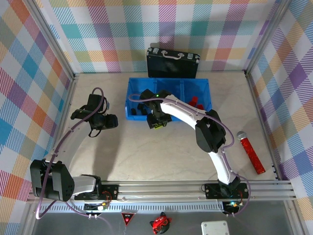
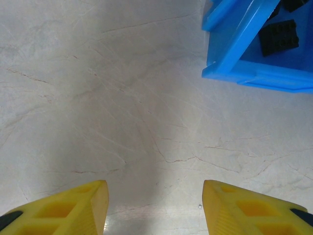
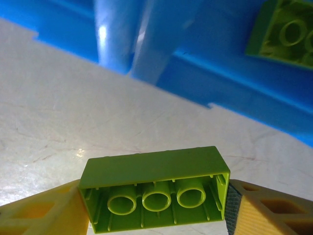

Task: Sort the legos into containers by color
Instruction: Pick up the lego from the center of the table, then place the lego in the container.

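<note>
From above, the blue bin [image 1: 201,108] of three joined compartments stands at the far middle of the tabletop [image 1: 161,156], just in front of a black case [image 1: 172,62] with a metal handle; black bricks [image 1: 135,112] lie in its left compartment and red bricks [image 1: 196,104] in its right one, while the arm covers much of the middle one; the right hand [image 1: 157,122] hangs at the near wall of the bin, about where the left and middle compartments meet; the left hand [image 1: 108,121] is over bare tabletop, left of the bin and apart from it; a red glittery stick [image 1: 251,153] lies near the right edge, well away from the bin. At the left wrist, the two yellow fingers [image 2: 78,205] stand apart with nothing between them, released over bare tabletop; a near corner of the bin fills the upper right, with a black brick [image 2: 279,37] lying inside. At the right wrist, the hand is clenched on a lime-green brick [image 3: 154,188], an oblong one gripped by its short ends between the yellow fingers [image 3: 39,215], its hollow underside with three round tubes turned to the camera; it is above the tabletop, just short of the bin's near wall; a second green brick [image 3: 286,30] lies inside a compartment at the upper right, beyond a dividing wall.
</note>
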`<state>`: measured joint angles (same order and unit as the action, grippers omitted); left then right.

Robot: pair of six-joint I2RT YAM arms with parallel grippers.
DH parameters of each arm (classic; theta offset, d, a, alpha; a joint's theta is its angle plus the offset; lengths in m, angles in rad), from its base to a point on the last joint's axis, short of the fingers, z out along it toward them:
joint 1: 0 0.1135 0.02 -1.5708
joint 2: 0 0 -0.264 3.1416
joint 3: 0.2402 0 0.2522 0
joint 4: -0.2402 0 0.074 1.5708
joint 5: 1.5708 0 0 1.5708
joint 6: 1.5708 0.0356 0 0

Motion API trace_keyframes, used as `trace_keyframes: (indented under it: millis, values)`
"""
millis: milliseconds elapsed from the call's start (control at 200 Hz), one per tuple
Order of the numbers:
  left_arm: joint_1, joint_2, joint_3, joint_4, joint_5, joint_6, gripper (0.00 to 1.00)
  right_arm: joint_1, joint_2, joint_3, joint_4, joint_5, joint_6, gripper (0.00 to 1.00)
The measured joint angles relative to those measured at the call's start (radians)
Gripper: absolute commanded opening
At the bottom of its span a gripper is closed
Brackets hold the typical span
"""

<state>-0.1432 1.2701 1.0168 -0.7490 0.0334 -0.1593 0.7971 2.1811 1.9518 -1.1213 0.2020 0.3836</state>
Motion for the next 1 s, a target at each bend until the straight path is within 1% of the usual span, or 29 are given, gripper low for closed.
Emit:
trace_keyframes:
  millis: [225, 315, 440, 590, 780, 1000]
  values:
    - [0.008, 0.000, 0.000, 0.000, 0.000, 0.000, 0.54, -0.064, 0.000, 0.075, -0.017, 0.000, -0.003, 0.68]
    - [0.011, 0.000, 0.000, 0.000, 0.000, 0.000, 0.53, -0.091, 0.000, 0.101, -0.020, 0.000, -0.003, 0.66]
    - [0.014, 0.000, 0.000, 0.000, 0.000, 0.000, 0.54, -0.130, 0.000, 0.132, -0.017, 0.012, 0.006, 0.65]
    - [0.016, 0.000, 0.000, 0.000, 0.001, 0.000, 0.53, -0.164, 0.034, 0.194, -0.010, 0.024, 0.027, 0.64]
    - [0.021, 0.000, 0.000, 0.000, 0.003, 0.000, 0.54, -0.174, 0.114, 0.268, 0.007, 0.054, 0.049, 0.64]
    - [0.024, 0.000, 0.000, 0.000, 0.011, 0.000, 0.54, -0.176, 0.171, 0.274, 0.052, 0.095, 0.074, 0.65]
